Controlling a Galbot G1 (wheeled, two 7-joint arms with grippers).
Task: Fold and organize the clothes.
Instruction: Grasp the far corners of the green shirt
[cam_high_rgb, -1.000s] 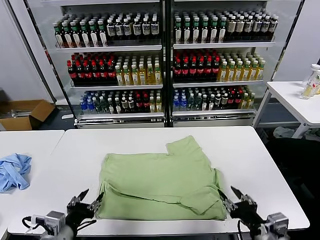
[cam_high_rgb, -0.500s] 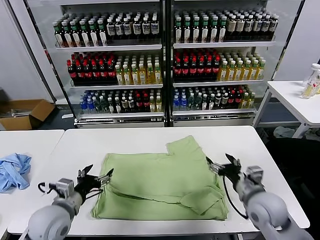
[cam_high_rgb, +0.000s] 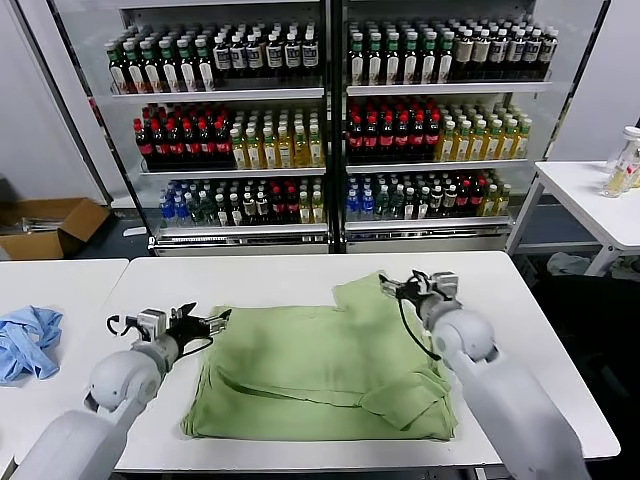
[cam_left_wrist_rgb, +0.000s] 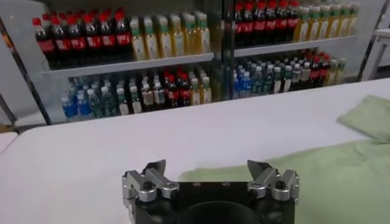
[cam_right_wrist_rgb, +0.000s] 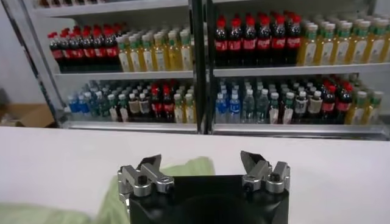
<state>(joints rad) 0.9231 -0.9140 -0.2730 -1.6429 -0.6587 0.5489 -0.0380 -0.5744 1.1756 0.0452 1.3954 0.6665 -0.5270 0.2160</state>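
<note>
Before me stands a glass-doored drinks cooler (cam_high_rgb: 330, 120) with three bright shelves of bottles. My white rectangular table (cam_high_rgb: 300, 275) adjoins another white table (cam_high_rgb: 50, 275). An open brown cardboard box (cam_high_rgb: 45, 228) sits on the dark floor.

The head view gives you a high, forward-and-down look across the white table (cam_high_rgb: 300, 275) to the drinks cooler (cam_high_rgb: 330, 120). Each wrist view sits low behind its own gripper, close to the tabletop, facing the cooler. All three views share the cooler shelves and table.
</note>
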